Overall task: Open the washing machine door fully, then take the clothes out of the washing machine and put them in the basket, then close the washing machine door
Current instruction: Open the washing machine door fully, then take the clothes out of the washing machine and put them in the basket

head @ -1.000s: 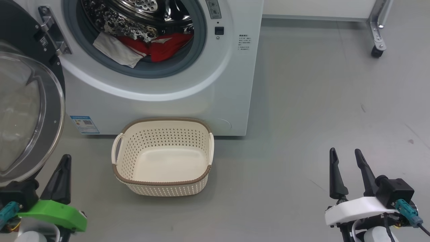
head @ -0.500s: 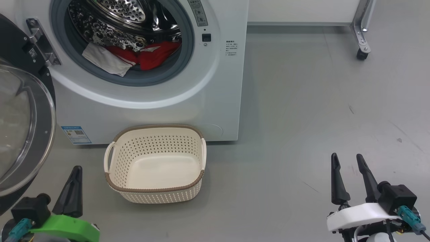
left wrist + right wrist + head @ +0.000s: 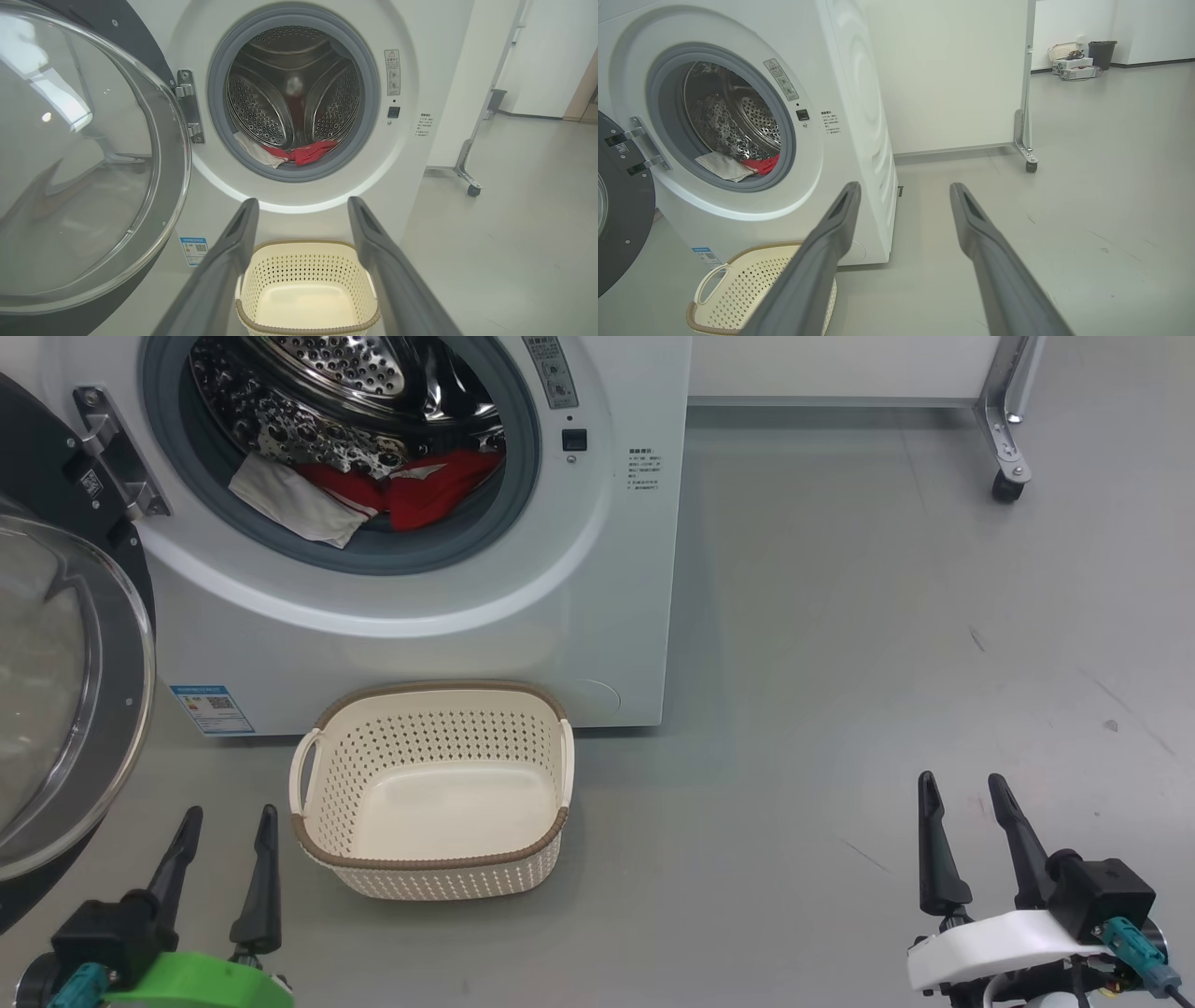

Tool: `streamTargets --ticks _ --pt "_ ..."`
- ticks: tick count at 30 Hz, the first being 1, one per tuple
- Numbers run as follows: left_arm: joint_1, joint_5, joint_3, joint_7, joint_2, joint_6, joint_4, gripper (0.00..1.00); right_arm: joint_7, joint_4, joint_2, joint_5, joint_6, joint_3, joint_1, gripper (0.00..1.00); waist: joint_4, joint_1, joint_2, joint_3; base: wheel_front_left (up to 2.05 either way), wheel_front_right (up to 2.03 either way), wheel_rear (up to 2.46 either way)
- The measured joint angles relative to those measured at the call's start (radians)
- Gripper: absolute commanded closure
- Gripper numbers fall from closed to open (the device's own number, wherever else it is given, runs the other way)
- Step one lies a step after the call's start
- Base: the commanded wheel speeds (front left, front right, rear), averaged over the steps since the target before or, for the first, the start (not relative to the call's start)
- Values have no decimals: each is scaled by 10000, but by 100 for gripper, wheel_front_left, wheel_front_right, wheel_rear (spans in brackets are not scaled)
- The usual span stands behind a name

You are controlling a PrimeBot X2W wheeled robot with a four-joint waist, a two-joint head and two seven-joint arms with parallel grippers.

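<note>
Two dark fingers of the left gripper (image 3: 231, 812) stand parted and empty at 7 o'clock in the head view. Half a second ago they showed there as a single closed wedge. The right gripper (image 3: 960, 778), at 5 o'clock, is spread as before and holds nothing. The basket (image 3: 434, 689) sits empty on the floor (image 3: 840, 663) at 6 o'clock of the washing machine (image 3: 420, 644), unmoved. The clothes (image 3: 420, 495), red with a white piece, lie at the drum's front lip at 11 o'clock, as they did earlier. The washing machine door (image 3: 131, 691) hangs open at 9 o'clock.

Left wrist view: the left gripper (image 3: 302, 201) frames the basket (image 3: 303, 266) between its parted fingers, touching nothing. The clothes (image 3: 308, 151) rest at 6 o'clock of the drum (image 3: 294, 84), and the door (image 3: 93, 163) stands open at 9 o'clock.

Right wrist view: the right gripper (image 3: 905, 186) is wide and empty over bare floor. The washing machine (image 3: 859, 116) stands at 10 o'clock, the clothes (image 3: 761, 164) at the seal's lower edge, and the basket (image 3: 738, 284) at 7 o'clock.
</note>
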Motion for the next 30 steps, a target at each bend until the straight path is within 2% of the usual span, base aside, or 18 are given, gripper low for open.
streamTargets --ticks 3,30 --pt "63 320 -190 0 88 0 -65 0 0 -6 8 -52 52 8 5 0 8 0 0 14 0 0 0" --pt "289 318 -119 0 71 0 -552 0 -31 -157 17 -151 54 -4 8 0 67 0 0 248 0 0 0"
